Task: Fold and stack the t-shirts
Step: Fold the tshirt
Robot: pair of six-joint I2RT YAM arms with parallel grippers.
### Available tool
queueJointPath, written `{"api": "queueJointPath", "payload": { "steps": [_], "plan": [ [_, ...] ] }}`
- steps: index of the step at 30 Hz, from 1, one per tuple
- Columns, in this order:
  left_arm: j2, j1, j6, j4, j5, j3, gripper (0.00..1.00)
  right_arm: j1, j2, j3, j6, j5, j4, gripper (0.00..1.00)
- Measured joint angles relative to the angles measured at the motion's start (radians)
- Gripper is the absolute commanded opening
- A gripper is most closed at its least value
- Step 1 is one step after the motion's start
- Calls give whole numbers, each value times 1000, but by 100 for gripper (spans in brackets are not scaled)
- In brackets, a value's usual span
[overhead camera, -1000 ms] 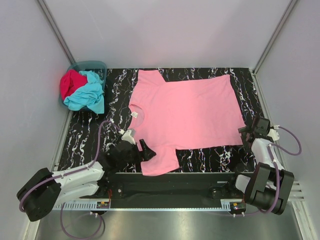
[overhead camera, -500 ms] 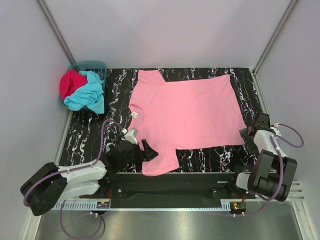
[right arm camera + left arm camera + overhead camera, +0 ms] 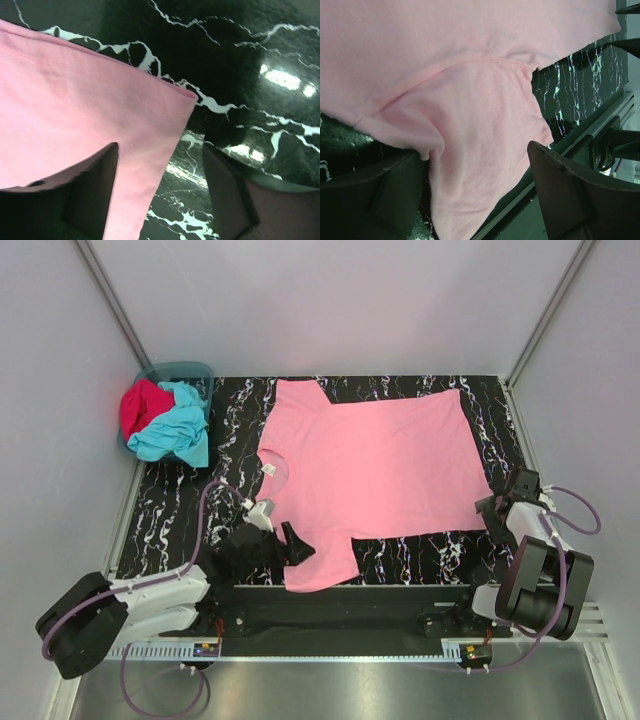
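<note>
The pink t-shirt (image 3: pixel 370 475) is a plain light pink all over, with a small white neck label (image 3: pixel 268 469) at its nine o'clock edge. At ten o'clock in the top view the basket (image 3: pixel 196 371) is translucent teal. Inside it the turquoise t-shirt (image 3: pixel 178 430) lies at four o'clock of the crimson red t-shirt (image 3: pixel 140 407), both unpatterned. The table (image 3: pixel 180 505) is glossy black marble veined in white. The left gripper (image 3: pixel 293 541) and right gripper (image 3: pixel 497 508) are black, and the cable (image 3: pixel 202 510) is purple.
</note>
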State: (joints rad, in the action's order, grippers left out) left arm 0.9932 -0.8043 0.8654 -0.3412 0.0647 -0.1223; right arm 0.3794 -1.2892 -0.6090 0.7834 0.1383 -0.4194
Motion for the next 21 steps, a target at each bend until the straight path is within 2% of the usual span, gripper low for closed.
{"api": "queueJointPath", "payload": {
  "steps": [2, 5, 9, 17, 21],
  "plan": [
    [-22, 0, 0, 13, 0, 7, 85, 2, -6, 0, -3, -6, 14, 59],
    [-72, 0, 1, 51, -2, 18, 85, 3, -16, 0, 3, -24, 29, 54],
    [-143, 0, 4, 117, -10, 29, 85, 16, -15, 8, 12, -42, 42, 54],
    [-249, 0, 7, 210, -15, 46, 85, 128, 153, 179, 34, -222, 197, 59],
    [-269, 0, 7, 237, -15, 46, 85, 159, 172, 211, 32, -307, 237, 59]
  ]
}}
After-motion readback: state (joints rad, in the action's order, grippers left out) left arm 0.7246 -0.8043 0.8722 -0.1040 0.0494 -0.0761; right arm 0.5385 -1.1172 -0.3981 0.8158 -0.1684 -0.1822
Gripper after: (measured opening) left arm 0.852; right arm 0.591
